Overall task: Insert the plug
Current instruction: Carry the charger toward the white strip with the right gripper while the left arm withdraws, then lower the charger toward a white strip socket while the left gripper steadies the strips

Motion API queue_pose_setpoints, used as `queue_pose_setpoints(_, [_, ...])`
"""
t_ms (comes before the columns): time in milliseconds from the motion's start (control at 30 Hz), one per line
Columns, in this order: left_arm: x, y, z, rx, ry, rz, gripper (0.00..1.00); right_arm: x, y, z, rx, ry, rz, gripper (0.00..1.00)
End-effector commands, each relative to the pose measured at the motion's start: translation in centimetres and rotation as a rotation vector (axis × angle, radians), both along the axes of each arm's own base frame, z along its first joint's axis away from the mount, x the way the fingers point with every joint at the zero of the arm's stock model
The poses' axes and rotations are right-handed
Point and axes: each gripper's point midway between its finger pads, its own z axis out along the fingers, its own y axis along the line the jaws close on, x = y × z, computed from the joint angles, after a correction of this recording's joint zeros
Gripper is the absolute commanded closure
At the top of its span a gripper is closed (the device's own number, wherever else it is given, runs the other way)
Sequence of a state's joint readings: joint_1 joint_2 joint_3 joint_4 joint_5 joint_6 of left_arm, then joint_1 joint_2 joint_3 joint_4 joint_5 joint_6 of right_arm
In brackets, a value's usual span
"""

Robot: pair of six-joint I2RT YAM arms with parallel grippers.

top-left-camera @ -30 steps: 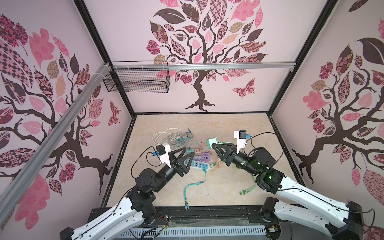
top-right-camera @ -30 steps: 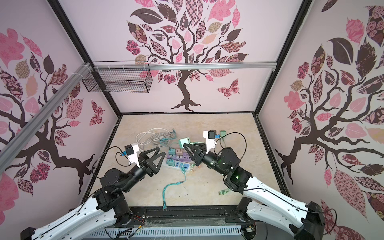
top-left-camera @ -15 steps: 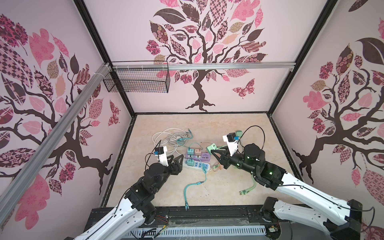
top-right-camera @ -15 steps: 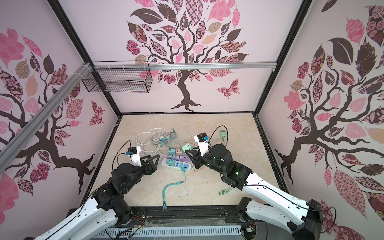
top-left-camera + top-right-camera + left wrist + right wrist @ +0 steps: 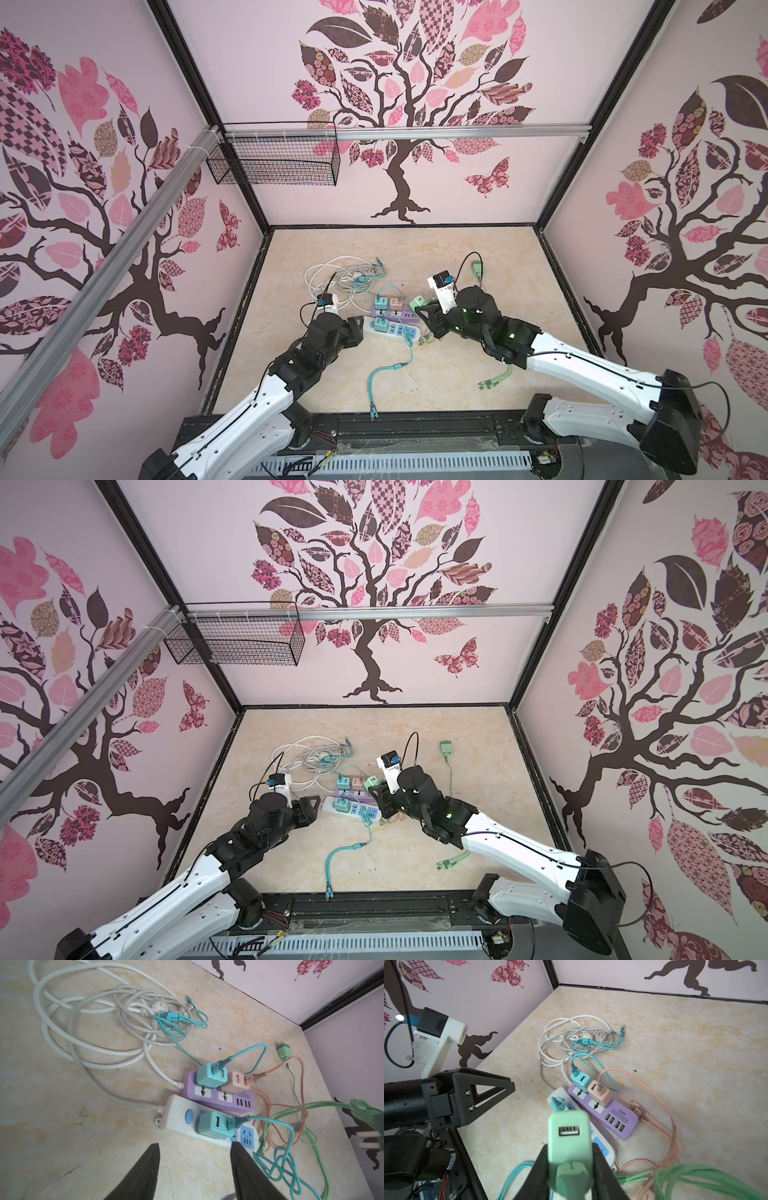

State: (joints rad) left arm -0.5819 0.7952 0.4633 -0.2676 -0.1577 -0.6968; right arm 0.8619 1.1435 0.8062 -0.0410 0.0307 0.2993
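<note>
My right gripper point(image 5: 570, 1149) is shut on a pale green plug point(image 5: 569, 1136), a charger block with its USB port facing the wrist camera and its green cable trailing behind. In both top views the plug point(image 5: 417, 302) hangs just above the right ends of the two power strips. The white power strip point(image 5: 178, 1120) with blue sockets lies beside a purple strip point(image 5: 220, 1101). My left gripper point(image 5: 195, 1145) stands open at the white strip's near edge, with nothing between its fingers.
A teal charger point(image 5: 214, 1126) sits in the white strip. A teal and a pink charger point(image 5: 238, 1082) sit in the purple one. Coiled white cables point(image 5: 336, 276) lie behind, and teal, pink and green leads trail right. A second green plug point(image 5: 476, 268) lies farther back.
Both arms have dropped lower and closer to the power strips. My left jaws have narrowed. The right gripper has carried the green plug down toward the strips.
</note>
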Motion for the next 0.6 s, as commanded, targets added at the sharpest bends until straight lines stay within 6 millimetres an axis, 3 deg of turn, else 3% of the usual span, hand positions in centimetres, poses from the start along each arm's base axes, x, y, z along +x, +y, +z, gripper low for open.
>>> queue_pose_setpoints(0, [0.5, 0.1, -1.4, -0.068, 0.053, -0.005, 0.47, 1.0, 0.0, -0.8, 0.002, 0.021, -0.060, 0.76])
queue_pose_setpoints(67, [1.0, 0.1, -1.9, -0.097, 0.072, -0.018, 0.51, 1.2, 0.1, -1.9, -0.002, 0.054, -0.077, 0.76])
queue_pose_setpoints(267, [2.1, -0.1, -3.5, -0.096, 0.146, -0.051, 0.51, 1.3, 0.7, -4.7, 0.015, 0.149, -0.108, 0.80])
queue_pose_setpoints(567, [3.8, -0.9, -5.7, -0.029, 0.228, -0.086, 0.60, 1.2, 1.1, -7.1, 0.015, 0.213, -0.131, 0.82])
